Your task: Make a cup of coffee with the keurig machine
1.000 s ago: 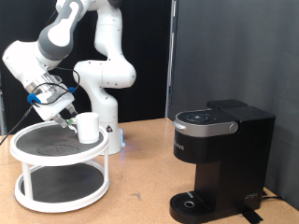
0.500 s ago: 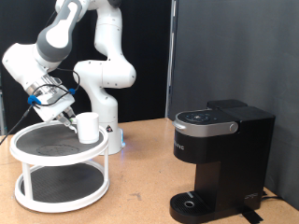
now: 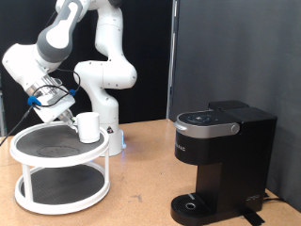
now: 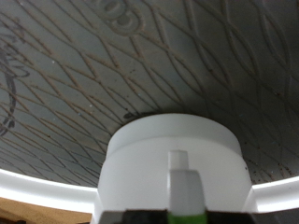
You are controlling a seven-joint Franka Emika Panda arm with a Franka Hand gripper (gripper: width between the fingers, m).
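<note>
The gripper (image 3: 70, 119) is beside the cup (image 3: 88, 128) on the round two-tier stand (image 3: 56, 174); its fingers are closed. The keurig machine (image 3: 221, 165) stands well apart on the right.

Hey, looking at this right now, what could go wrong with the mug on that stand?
The cup stands near the edge of the round stand, so a nudge from the gripper beside it might tip it off. The keurig machine stands tall across the table, so carrying the cup there risks bumping its top.

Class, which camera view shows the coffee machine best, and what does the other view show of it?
The exterior view: the black coffee machine stands whole at its right, far from the white cup beside the end effector on the round shelf. The wrist view shows none of it.
</note>
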